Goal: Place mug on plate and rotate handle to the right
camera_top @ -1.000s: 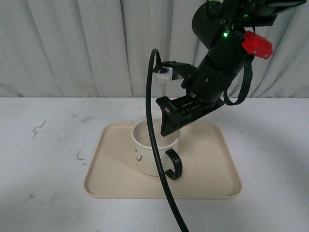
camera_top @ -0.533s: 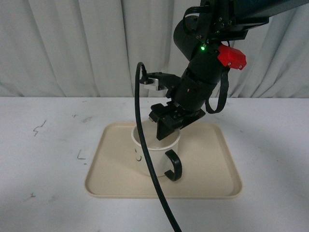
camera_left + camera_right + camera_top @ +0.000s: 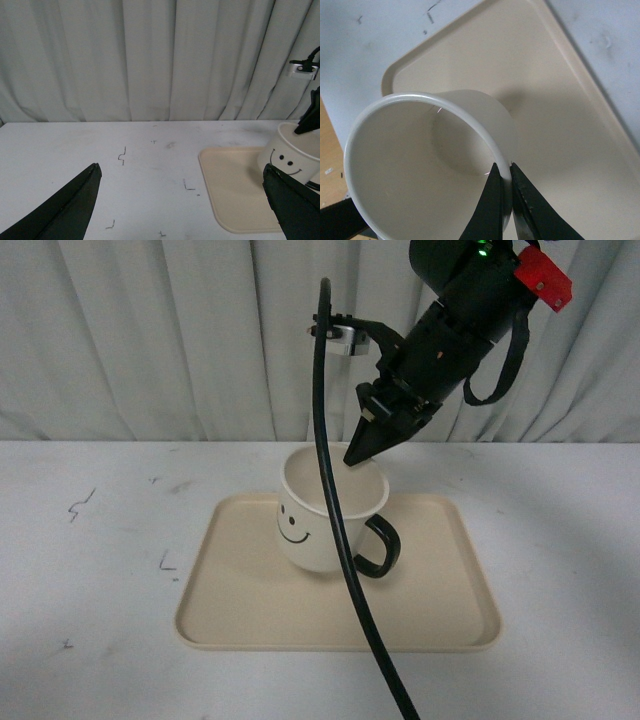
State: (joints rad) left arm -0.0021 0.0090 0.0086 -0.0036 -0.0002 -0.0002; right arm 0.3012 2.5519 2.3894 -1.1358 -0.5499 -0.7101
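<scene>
mug (image 3: 325, 525) hangs tilted over mid plate (image 3: 440, 590), smiley (image 3: 293, 532) facing camera, handle (image 3: 382, 545) to robot's right. right gripper (image 3: 358, 452) is clenched on rim (image 3: 470, 122) only, one finger inside, one outside (thin pinch, per right wrist view). can't tell if mug's underside touches plate. risks: rim slips from pinch w/ any twist, so mug drops or tips; release while tilted = mug rocks, handle swings off line. left gripper (image 3: 180, 172) spread wide, well apart, gives no support.
</scene>
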